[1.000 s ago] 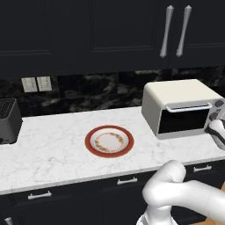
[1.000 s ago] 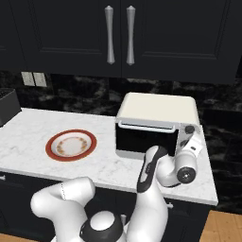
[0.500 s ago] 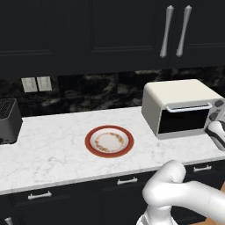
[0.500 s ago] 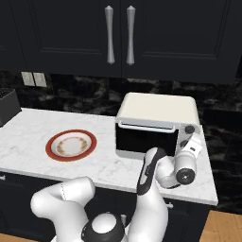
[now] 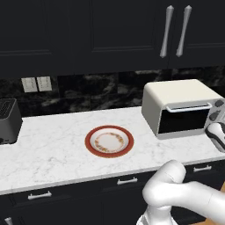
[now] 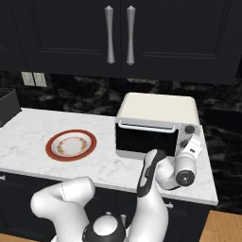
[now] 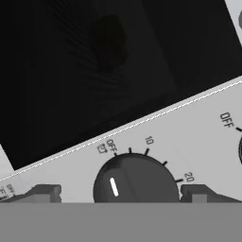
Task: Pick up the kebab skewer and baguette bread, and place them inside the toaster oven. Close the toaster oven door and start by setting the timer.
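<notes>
- The toaster oven (image 5: pixel 180 107) sits at the right end of the kitchen counter, its door (image 6: pixel 147 137) shut; the jaws stand spread wide on either side of a timer knob (image 7: pixel 136 182), gripping nothing.
- If they close off-centre, the tips may slip off the knob's rounded edge, leaving the timer unset.
- The knob's white mark points near OFF; a turn the wrong way would likely hit the stop.
- The plate (image 5: pixel 109 141) lies bare, and through the dark glass it cannot be told whether skewer and bread are inside.
</notes>
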